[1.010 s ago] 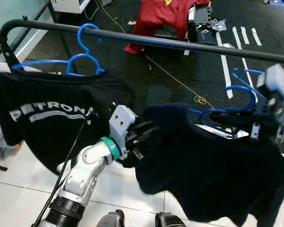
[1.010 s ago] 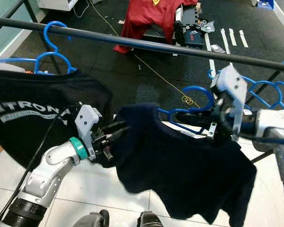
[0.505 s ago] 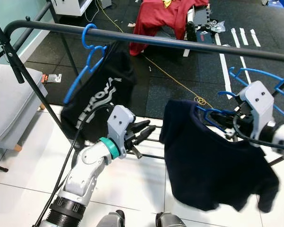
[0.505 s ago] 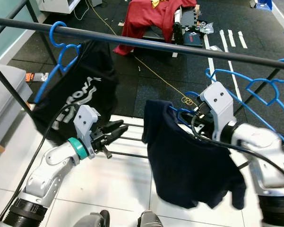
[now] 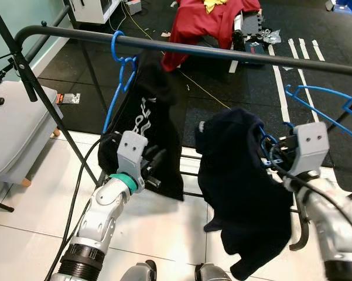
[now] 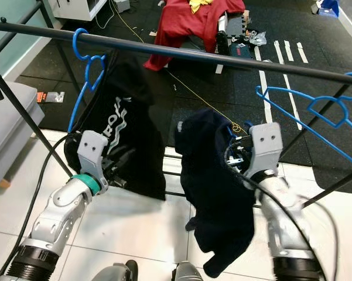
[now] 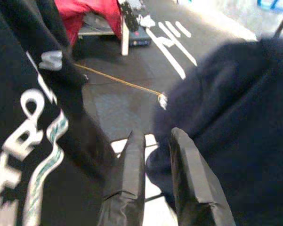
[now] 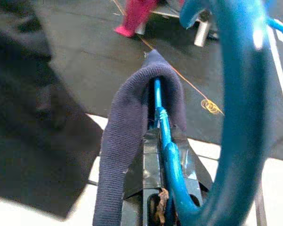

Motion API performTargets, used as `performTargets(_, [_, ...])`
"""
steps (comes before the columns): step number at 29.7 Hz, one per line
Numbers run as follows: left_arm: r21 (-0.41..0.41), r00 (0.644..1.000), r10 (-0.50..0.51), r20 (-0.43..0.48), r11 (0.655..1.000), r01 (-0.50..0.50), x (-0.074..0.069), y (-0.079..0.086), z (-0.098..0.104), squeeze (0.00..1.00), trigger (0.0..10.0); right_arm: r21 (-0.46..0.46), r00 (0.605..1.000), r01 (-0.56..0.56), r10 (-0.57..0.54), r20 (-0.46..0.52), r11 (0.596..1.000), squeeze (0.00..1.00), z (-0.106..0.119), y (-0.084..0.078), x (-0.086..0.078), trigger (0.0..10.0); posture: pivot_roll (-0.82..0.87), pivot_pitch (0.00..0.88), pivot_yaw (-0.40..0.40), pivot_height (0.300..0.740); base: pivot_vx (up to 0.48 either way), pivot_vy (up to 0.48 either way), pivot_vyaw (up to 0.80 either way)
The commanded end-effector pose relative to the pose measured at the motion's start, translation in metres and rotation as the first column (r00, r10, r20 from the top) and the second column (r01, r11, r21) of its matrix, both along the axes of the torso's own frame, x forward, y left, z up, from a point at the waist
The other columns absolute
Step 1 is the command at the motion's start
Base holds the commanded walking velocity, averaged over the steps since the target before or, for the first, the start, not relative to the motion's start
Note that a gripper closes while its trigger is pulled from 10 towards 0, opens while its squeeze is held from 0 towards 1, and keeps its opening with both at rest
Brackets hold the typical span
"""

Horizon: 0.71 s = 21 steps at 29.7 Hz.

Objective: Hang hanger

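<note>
Left eye view | tiled floor (image 5: 23, 222), black mat (image 5: 234, 88) | right jaws apparently gripping hanger (image 8: 167, 155)

Both shirts now hang narrow and side-on.
The right gripper (image 8: 161, 186) holds the blue hanger (image 8: 165, 155) turned, and the left gripper (image 7: 153, 181) has let go of the dark shirt (image 5: 240, 175).

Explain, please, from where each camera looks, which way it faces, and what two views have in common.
Left eye view: on the head, facing forward and down at the rail; both silver arms show.
Right eye view: beside it, same scene, slightly shifted.
Left wrist view: along the left gripper, toward the lettered black shirt.
Right wrist view: along the right gripper, clamped on the blue hanger.
Shared: both wrist views show the dark navy shirt.
</note>
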<state>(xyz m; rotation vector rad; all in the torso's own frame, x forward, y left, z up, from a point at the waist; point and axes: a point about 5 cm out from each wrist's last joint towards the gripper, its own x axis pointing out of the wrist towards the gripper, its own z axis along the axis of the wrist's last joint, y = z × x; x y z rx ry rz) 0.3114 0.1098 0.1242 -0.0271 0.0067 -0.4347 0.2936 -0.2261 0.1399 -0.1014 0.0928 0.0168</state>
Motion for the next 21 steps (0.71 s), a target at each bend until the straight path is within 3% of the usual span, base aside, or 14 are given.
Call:
performTargets(1, [-0.035,0.999,0.031,-0.015,0.999,-0.032,0.001,0.003,-0.002,0.00,10.0,0.015,0.996,0.073,-0.074,0.040,0.997,0.00,0.005,-0.008,0.001,0.0,-0.10,0.099,0.042,0.740,0.000,0.000,0.00])
performTargets(2, [-0.055,0.999,0.042,-0.024,0.998,-0.044,0.002,0.004,-0.002,0.00,10.0,0.030,0.995,0.091,-0.093,0.042,0.995,0.00,0.005,-0.009,0.002,2.5,-0.10,0.100,0.041,0.740,0.000,0.000,0.00])
performTargets(3, [-0.061,0.998,0.052,-0.031,0.997,-0.054,0.002,0.004,-0.003,0.00,10.0,0.045,0.993,0.108,-0.110,0.044,0.993,0.00,0.005,-0.009,0.003,10.0,-0.10,0.099,0.041,0.740,0.000,0.000,0.00])
performTargets(12, [-0.084,0.990,0.136,-0.048,0.987,-0.139,0.004,0.015,-0.006,0.00,10.0,0.020,1.000,-0.011,0.010,0.022,1.000,0.00,-0.001,0.018,0.009,10.0,-0.10,0.098,0.027,0.740,0.000,0.000,0.00])
performTargets(14, [-0.082,0.986,0.159,-0.045,0.983,-0.163,0.004,0.019,-0.006,0.00,10.0,-0.012,0.999,-0.045,0.045,0.011,0.999,0.00,-0.003,0.024,0.012,10.0,-0.10,0.093,-0.016,0.740,0.000,0.000,0.00])
performTargets(21, [-0.089,0.980,0.194,-0.038,0.976,-0.196,0.003,0.021,-0.005,0.00,10.0,-0.023,0.998,-0.066,0.066,-0.013,0.998,0.00,-0.009,0.031,0.013,10.0,-0.08,0.088,-0.053,0.740,0.000,0.000,0.00])
